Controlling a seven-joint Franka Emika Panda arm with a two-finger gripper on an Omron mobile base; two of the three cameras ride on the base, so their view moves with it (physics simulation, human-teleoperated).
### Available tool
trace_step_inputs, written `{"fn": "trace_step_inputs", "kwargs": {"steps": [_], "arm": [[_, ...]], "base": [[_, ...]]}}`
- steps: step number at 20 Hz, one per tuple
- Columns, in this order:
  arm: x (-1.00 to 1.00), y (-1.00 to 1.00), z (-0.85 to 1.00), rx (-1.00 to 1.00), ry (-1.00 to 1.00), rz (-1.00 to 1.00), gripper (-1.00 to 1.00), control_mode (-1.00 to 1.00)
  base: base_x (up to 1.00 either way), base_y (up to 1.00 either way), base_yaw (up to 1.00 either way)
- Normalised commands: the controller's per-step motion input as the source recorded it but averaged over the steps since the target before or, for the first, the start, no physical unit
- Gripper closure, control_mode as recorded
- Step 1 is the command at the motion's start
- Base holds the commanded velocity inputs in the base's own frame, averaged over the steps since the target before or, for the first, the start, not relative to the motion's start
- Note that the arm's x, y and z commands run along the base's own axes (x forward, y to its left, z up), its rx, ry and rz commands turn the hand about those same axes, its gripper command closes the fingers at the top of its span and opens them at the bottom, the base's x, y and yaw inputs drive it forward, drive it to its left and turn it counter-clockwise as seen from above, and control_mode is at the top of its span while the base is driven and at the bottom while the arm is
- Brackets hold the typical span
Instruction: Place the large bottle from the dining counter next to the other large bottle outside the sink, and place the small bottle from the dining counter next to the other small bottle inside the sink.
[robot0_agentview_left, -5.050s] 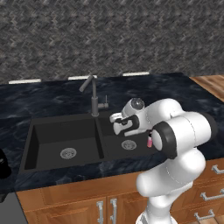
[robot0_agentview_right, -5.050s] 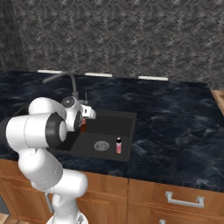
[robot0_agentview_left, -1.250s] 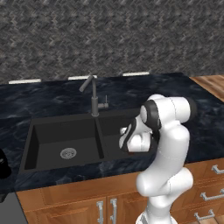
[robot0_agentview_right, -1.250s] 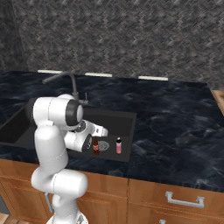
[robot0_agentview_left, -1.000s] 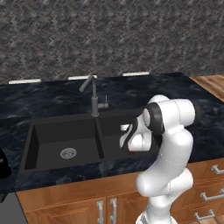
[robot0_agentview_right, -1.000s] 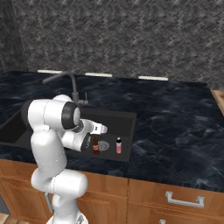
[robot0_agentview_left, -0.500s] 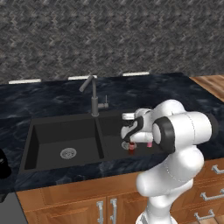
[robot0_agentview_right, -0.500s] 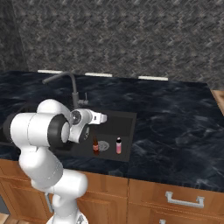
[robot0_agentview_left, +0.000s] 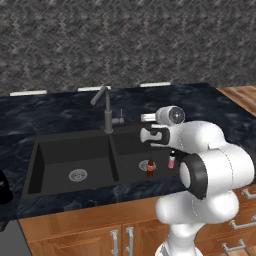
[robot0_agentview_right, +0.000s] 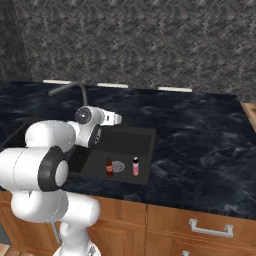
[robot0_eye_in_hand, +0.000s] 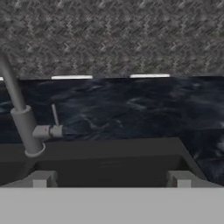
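In the right basin of the black sink (robot0_agentview_left: 75, 150), the amber small bottle (robot0_agentview_left: 149, 168) stands upright just left of the pale pinkish small bottle (robot0_agentview_left: 171, 161), beside the drain. The gripper (robot0_agentview_left: 146, 134) hangs above that basin, its jaws wide and holding nothing, pointing toward the back wall, to the right of the faucet.

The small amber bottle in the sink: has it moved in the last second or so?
No. The small amber bottle stands upright beside the round drain in the sink's right basin, just as before, with the pale pinkish bottle on the drain's other side.
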Motion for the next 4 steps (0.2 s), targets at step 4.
{"fn": "trace_step_inputs", "kwargs": {"steps": [4], "arm": [[0.0, 0.14, 0.57, 0.0, -0.01, 0.01, -1.0, -1.0]], "base": [[0.0, 0.0, 0.0]]}}
